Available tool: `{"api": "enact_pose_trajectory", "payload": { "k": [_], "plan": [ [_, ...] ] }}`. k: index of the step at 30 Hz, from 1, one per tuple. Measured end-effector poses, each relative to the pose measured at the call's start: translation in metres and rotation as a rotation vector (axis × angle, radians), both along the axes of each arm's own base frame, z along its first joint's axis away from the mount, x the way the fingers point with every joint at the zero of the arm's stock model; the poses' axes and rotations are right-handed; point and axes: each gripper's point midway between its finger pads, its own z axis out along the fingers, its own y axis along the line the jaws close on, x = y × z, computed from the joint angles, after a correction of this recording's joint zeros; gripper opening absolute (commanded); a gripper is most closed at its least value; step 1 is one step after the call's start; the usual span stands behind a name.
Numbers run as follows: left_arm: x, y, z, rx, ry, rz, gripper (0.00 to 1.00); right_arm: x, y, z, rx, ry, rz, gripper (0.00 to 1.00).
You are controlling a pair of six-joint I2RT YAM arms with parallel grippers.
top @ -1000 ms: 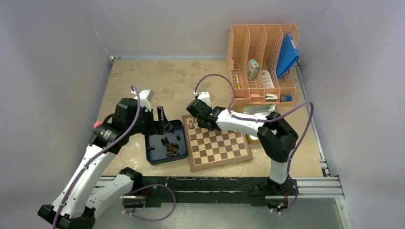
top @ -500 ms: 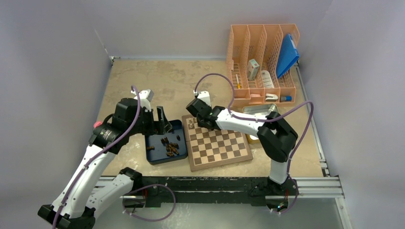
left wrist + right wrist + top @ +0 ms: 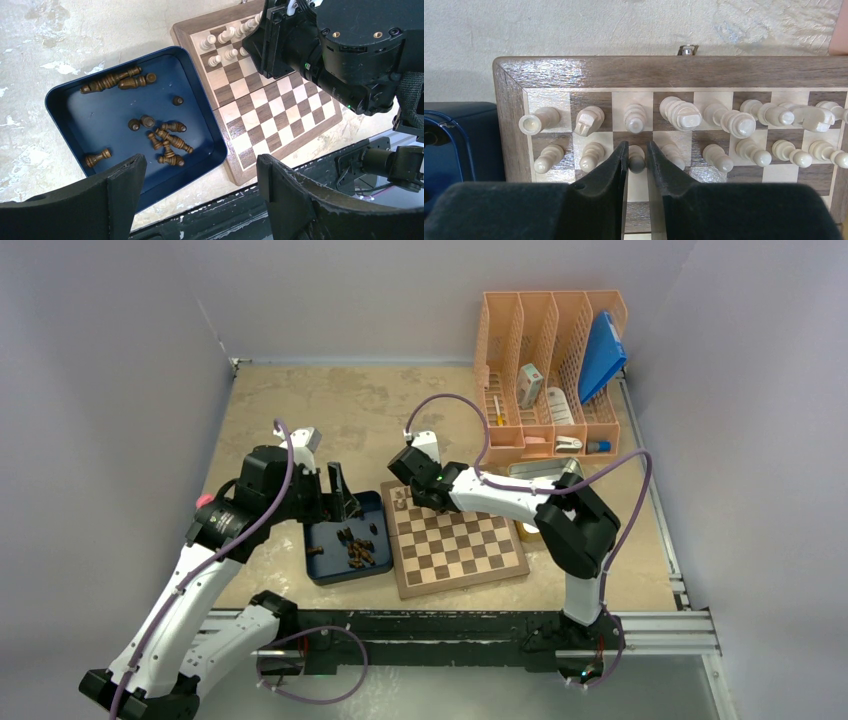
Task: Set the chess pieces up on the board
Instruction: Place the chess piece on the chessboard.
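The board lies at the table's middle. Pale chess pieces stand in two rows along its far edge. My right gripper reaches down over the second row. Its jaws stand narrowly open on either side of a pale pawn, which stands on its square with a thin gap at each finger. Several dark chess pieces lie loose in the blue tray left of the board. My left gripper hangs wide open and empty above the tray's far edge.
An orange slotted organiser with small items stands at the back right. A metal tin and a yellow tray sit just right of the board. The right arm's body hangs over the board's far half.
The right jaws have eased slightly apart around the pale pawn. Both arms have hardly moved.
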Motion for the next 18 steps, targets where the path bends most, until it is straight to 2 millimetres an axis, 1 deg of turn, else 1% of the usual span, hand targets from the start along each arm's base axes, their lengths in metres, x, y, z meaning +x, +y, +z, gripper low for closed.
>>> {"api": "enact_pose_trajectory", "payload": {
  "k": [6,18],
  "plan": [
    [0.0000,0.0000,0.0000,0.000,0.000,0.000,0.81,0.0004,-0.0003,-0.0013,-0.004,0.000,-0.002,0.29],
    [0.0000,0.0000,0.0002,0.000,-0.001,0.000,0.81,0.0021,-0.0017,-0.0005,-0.010,-0.009,-0.012,0.30]
  ]
}}
